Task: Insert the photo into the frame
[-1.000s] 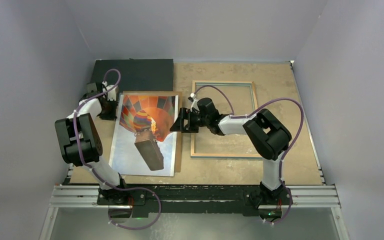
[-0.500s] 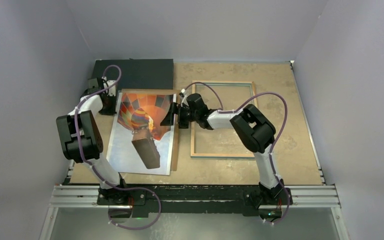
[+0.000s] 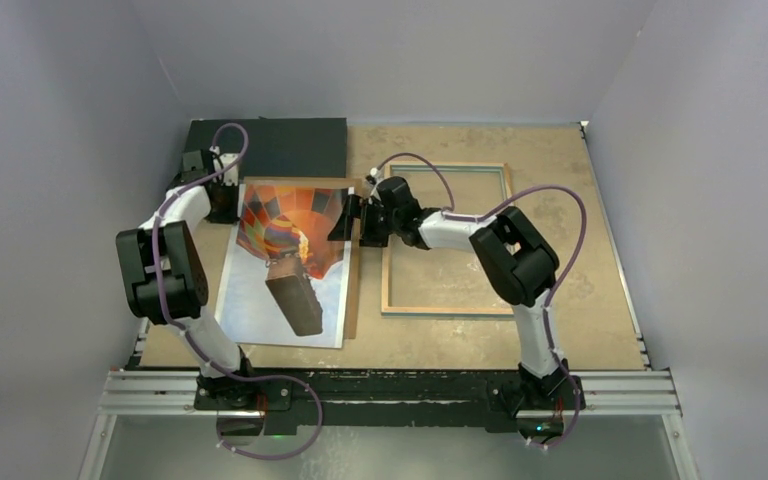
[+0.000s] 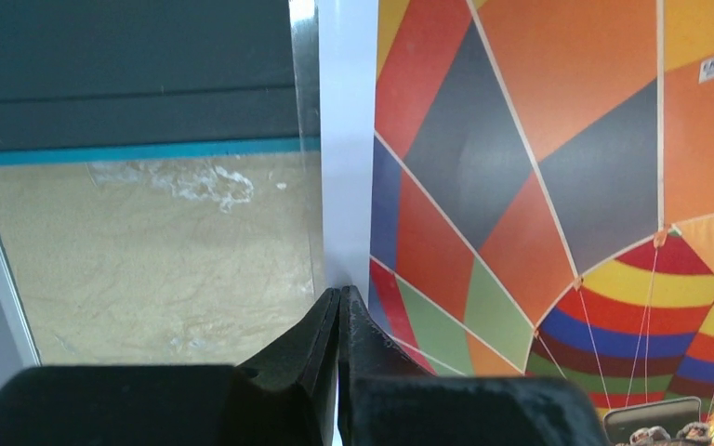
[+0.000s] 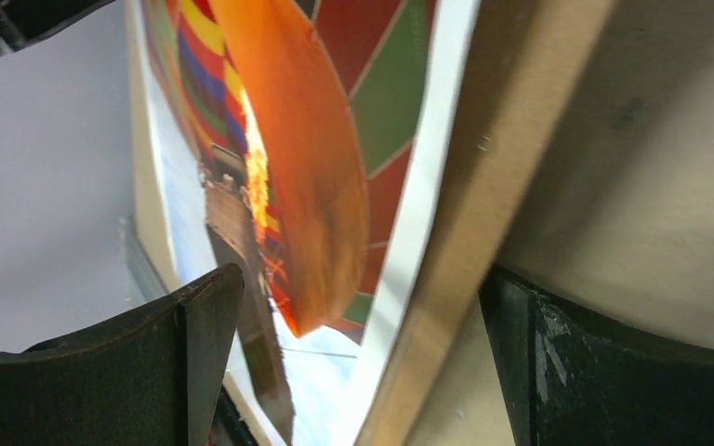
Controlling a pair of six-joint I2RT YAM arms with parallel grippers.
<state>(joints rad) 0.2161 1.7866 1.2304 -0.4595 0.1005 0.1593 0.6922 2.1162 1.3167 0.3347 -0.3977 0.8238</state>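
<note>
The photo of the hot-air balloon lies face up on a plain brown board, left of centre. The frame lies to its right, wood-coloured back up. My left gripper is at the photo's far left edge. In the left wrist view it is shut on the photo's white margin. My right gripper is at the photo's far right edge. In the right wrist view it is open, its jaws either side of the photo's edge and the board's edge.
A dark flat box lies at the far left, just beyond the photo, and also shows in the left wrist view. Grey walls close in the tan table on three sides. A metal rail runs along the near edge.
My right gripper has moved slightly farther away along the photo's right edge. My left gripper has moved slightly farther away, and the photo has shifted a little with it.
</note>
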